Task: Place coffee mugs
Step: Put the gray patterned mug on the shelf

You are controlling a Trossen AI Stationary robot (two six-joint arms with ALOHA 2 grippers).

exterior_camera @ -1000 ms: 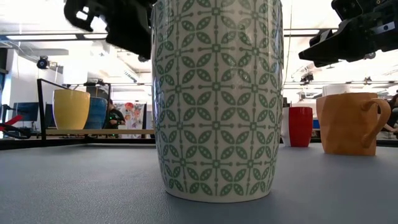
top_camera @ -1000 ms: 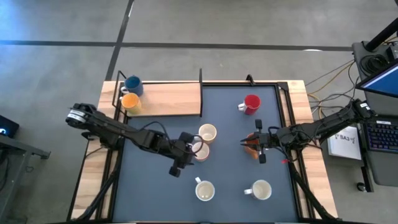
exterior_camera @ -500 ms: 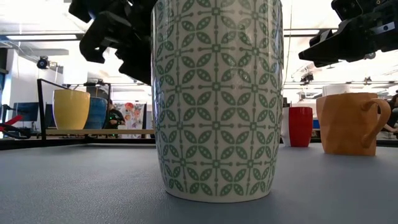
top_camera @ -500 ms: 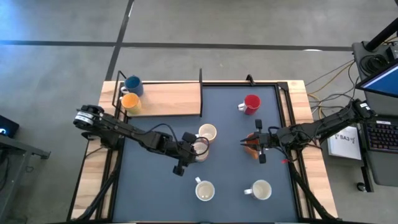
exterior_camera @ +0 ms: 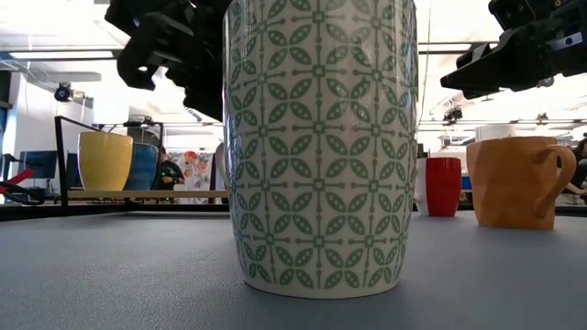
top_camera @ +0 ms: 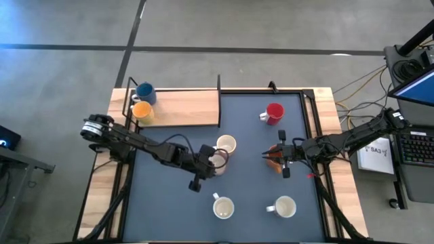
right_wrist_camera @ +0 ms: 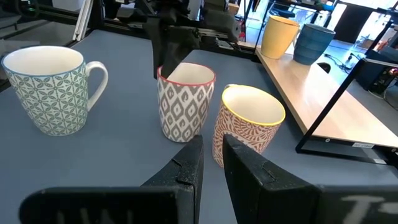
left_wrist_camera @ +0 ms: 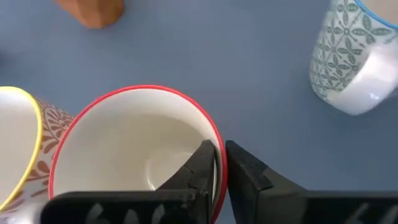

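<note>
A grey diamond-patterned coffee mug with a red rim stands on the blue mat beside a yellow-rimmed mug. My left gripper is shut on its rim. My right gripper hangs above an orange mug at the mat's right, its fingers a little apart with nothing between them. A blue mug and a yellow-orange mug stand on the wooden shelf. In the low view the held mug is hidden behind the green-patterned mug. My left gripper pinches the mug's red rim on its near-left side, one finger inside the cup and the other outside the wall. The fingers slant down from the table's left. The mug stands upright with its base on the mat.
A red mug stands at the mat's far right. Two white mugs stand near the front edge. A black rail frame borders the mat, and cables and a laptop lie beyond the table's right side.
My left gripper has sunk and gone a little toward the table's right onto the red-rimmed mug, then shut on its rim. The mug has stayed where it was.
</note>
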